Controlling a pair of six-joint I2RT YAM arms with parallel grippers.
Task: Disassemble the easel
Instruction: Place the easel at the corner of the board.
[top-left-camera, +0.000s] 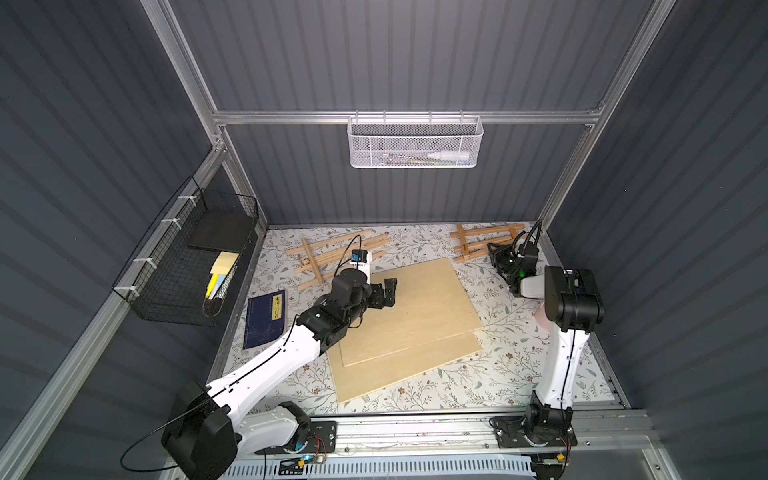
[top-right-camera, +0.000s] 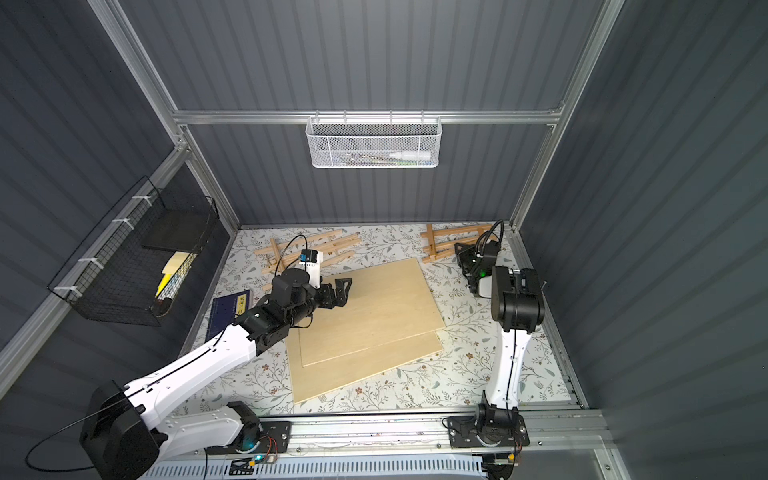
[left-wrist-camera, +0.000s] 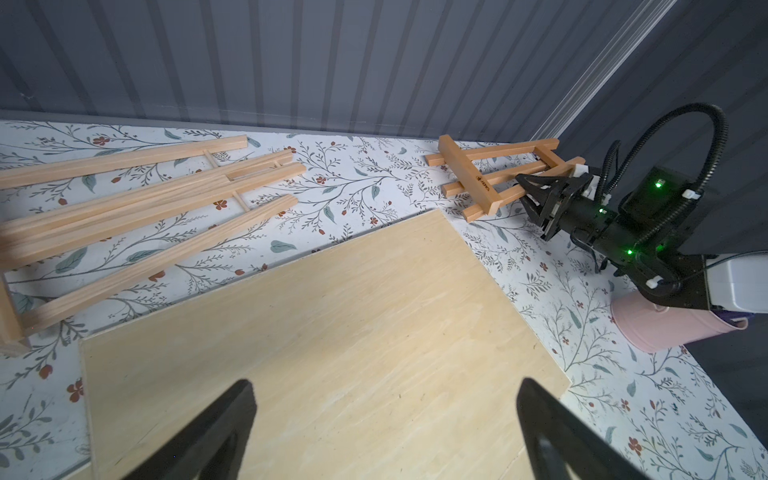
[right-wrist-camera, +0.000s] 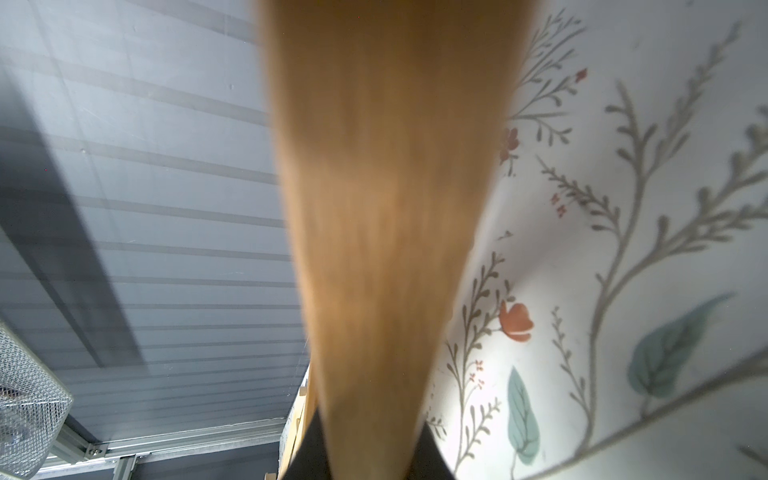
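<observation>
Flat on the floral desk (top-left-camera: 519, 365) at upper right in both top views, small wooden easel (top-left-camera: 482, 243), right end effector (top-left-camera: 496, 254) pinching one of its bars, left end effector (top-left-camera: 388, 293) spread wide over stacked plywood boards (top-left-camera: 424, 324) at centre, larger easel (top-left-camera: 332, 257) lying upper left.

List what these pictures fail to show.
- Right wrist view: small orange-brown wooden easel, one blurred bar fills the frame, hiding its other parts.
- Left wrist view: pink metal bucket, half hidden behind the right arm.
- Both top views: white mesh basket, contents too small.
</observation>
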